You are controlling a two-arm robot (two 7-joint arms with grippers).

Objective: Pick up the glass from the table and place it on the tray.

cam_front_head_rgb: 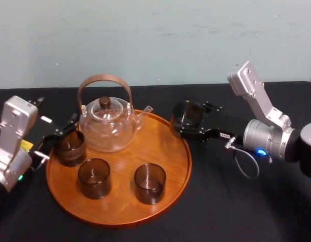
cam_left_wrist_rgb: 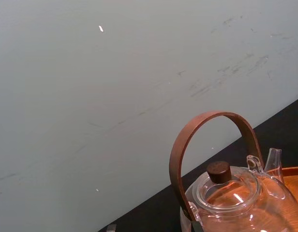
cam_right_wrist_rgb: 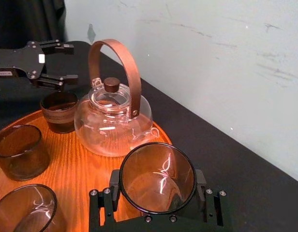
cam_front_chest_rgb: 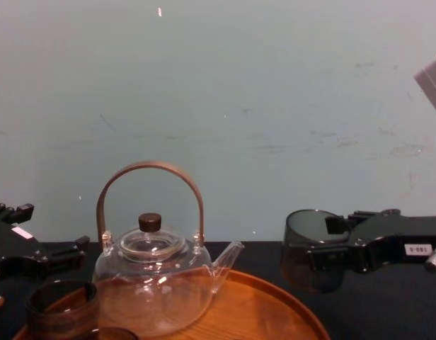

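**At the tray's [cam_front_head_rgb: 168, 151] right rim, glass [cam_front_head_rgb: 187, 115] held aloft**

Clamped between the right gripper's [cam_front_head_rgb: 182, 123] fingers, clear of the table [cam_front_head_rgb: 221, 201], near the teapot's [cam_front_head_rgb: 107, 123] spout. At the left rim, left gripper [cam_front_head_rgb: 59, 138] with fingers apart, just beside another glass [cam_front_head_rgb: 70, 147]. Farther forward on the tray, two more glasses [cam_front_head_rgb: 94, 177].

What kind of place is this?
Probably a robot test lab: black-cloth table, bare wall, glass teapot on a wooden tray, the right pincer holding a glass by the tray's rim, the left pincer open opposite.
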